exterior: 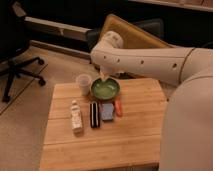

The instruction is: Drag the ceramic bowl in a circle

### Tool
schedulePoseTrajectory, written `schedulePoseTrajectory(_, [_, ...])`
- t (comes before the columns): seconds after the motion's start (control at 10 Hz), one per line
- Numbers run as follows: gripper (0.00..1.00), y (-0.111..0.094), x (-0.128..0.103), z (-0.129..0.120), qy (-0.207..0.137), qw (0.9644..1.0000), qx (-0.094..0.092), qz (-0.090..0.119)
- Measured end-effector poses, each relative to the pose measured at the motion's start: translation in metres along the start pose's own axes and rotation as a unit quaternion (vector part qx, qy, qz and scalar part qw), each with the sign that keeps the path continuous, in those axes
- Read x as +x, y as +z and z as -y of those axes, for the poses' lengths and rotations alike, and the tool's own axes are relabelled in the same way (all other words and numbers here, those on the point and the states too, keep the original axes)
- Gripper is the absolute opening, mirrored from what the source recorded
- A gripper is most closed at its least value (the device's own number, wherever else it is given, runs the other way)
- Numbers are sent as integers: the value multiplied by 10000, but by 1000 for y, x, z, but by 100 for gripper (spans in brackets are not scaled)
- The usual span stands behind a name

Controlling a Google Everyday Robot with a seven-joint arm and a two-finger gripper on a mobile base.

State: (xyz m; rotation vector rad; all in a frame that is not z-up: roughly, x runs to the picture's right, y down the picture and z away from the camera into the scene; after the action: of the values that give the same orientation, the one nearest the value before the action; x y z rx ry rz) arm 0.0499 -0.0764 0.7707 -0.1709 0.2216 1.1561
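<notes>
The ceramic bowl (105, 89) is round, shallow and green with a pale green inside. It sits on the wooden table (130, 135) near the far edge. My gripper (103, 76) reaches down from the white arm (145, 60) to the bowl's far rim. A small translucent plastic cup (83, 84) stands just left of the bowl.
In front of the bowl lie a small white bottle (75, 116), a dark flat bar (94, 114), a blue-grey packet (107, 111) and an orange item (118, 107). An office chair (15, 55) stands to the left. A yellow board (131, 35) leans behind the table.
</notes>
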Motion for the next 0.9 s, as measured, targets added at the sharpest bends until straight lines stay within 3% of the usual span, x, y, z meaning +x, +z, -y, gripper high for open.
schedulePoseTrajectory(0.3, [65, 47, 3, 41, 385, 9984, -415, 89])
schedulePoseTrajectory(0.4, [65, 70, 14, 59, 732, 9953, -630, 35])
schedulePoseTrajectory(0.6, [65, 79, 20, 70, 909, 9934, -695, 10])
schedulePoseTrajectory(0.9, [65, 78, 18, 65, 884, 9935, -722, 20])
